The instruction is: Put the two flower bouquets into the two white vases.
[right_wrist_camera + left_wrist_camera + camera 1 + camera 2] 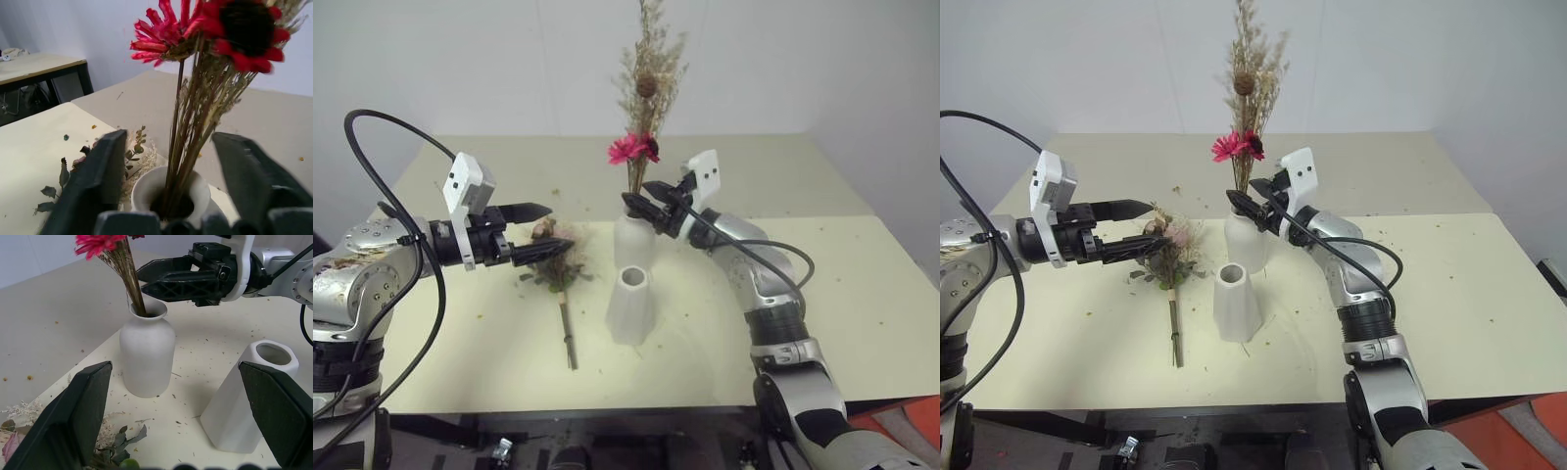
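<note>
Left eye view: the dried-grass bouquet (646, 108) stands upright in the rounded vase (633, 240), and the rose bouquet (558, 269) lies flat on the table (862, 294).

The grasses' stems run nearly vertical from the vase's short neck, tan plumes topmost and the magenta blooms just above the rim. The right gripper (646, 201) sits at that neck with its black fingers spread either side of the stems, not pinching them. The rose bouquet's long axis runs from its head of pale pink petals, green leaves and cream sprigs, which points away from the robot, to its bare stem pointing back toward it. The left gripper (540, 233) hovers over that head, fingers wide apart and holding nothing. The tapered vase (631, 304), matte white and wider at the base, stands upright just in front of the rounded one, with nothing in its mouth.
</note>
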You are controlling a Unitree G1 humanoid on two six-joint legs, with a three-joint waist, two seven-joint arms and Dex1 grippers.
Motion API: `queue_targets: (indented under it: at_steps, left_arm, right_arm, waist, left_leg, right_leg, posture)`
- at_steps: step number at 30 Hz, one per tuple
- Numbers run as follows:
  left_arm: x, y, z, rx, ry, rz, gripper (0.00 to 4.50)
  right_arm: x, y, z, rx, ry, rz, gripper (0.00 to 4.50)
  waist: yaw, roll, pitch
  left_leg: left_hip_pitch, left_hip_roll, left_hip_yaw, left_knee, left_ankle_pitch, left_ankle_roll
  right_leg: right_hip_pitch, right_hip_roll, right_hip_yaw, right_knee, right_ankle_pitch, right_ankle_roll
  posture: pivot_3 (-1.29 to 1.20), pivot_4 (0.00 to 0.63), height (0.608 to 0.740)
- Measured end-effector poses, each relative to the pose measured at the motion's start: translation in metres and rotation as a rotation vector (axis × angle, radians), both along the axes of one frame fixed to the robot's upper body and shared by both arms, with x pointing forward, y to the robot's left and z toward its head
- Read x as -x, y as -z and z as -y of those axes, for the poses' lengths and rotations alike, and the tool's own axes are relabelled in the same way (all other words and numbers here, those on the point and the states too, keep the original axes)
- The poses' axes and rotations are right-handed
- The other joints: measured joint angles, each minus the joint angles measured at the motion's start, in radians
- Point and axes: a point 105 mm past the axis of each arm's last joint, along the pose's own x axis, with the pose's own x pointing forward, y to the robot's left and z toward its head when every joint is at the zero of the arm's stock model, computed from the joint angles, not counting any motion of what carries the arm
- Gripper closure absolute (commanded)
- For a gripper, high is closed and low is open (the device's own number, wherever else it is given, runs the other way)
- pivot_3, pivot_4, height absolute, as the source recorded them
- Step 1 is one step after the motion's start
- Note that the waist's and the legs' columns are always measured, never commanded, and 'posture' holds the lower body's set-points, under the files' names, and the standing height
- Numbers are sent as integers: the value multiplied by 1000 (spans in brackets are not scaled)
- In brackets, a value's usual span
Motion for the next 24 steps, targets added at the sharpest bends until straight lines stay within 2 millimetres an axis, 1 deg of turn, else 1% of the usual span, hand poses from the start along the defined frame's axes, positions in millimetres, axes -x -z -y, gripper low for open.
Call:
queue_targets:
  at_steps: [1,3,7,10,13,15,17,21,23,24]
  left_arm:
    - [0,0,0,-2,-3,-1,0]
    - [1,3,-3,-14,-21,-13,0]
    - [2,22,-7,-53,-95,-92,0]
    - [1,44,-15,-123,-220,-229,0]
    - [0,63,-17,-199,-351,-413,0]
    - [-1,72,-14,-232,-399,-505,0]
    - [-2,84,-14,-277,-446,-581,0]
    - [-10,116,-12,-320,-525,-697,0]
    - [-17,125,-11,-346,-566,-727,0]
    - [-21,125,-9,-354,-580,-727,0]
  right_arm:
    - [3,0,5,11,-1,11,23]
    - [10,1,14,44,-10,24,23]
    - [29,9,32,161,-71,41,23]
    - [46,13,41,249,-158,46,23]
    - [58,9,51,311,-245,50,23]
    - [64,6,55,333,-299,55,23]
    - [68,1,55,349,-353,66,23]
    - [70,-7,58,378,-413,100,23]
    - [72,-9,58,384,-445,113,23]
    - [73,-10,58,384,-466,119,23]
  waist:
    - [1,0,0]
    - [1,0,0]
    - [1,0,0]
    - [-1,0,0]
    - [0,-1,0]
    - [1,-1,0]
    - [0,-1,0]
    - [-2,-1,0]
    - [3,-1,0]
    - [4,-1,0]
  left_leg:
    - [0,0,0,0,0,0]
    - [0,0,0,0,0,0]
    - [0,0,0,0,0,0]
    - [1,0,0,0,0,0]
    - [3,0,0,1,0,0]
    - [3,0,0,1,0,0]
    - [3,-1,0,1,0,0]
    - [3,0,0,0,0,0]
    - [3,-1,0,1,0,0]
    - [3,-1,0,1,0,0]
  right_leg:
    - [0,0,0,0,0,0]
    - [1,0,0,0,0,0]
    - [1,0,0,-1,-3,5]
    - [1,0,0,0,-4,7]
    - [4,0,0,-1,-4,7]
    - [4,0,0,-1,-5,7]
    - [4,0,0,-1,-5,8]
    - [3,0,0,-1,-4,7]
    - [4,0,0,-1,-4,7]
    - [4,-1,0,-1,-4,7]
  posture:
    - [0,150,740]
    - [0,150,740]
    - [0,150,740]
    - [0,150,740]
    - [0,150,740]
    - [0,150,740]
    - [0,150,740]
    - [0,150,740]
    - [0,150,740]
    - [0,150,740]
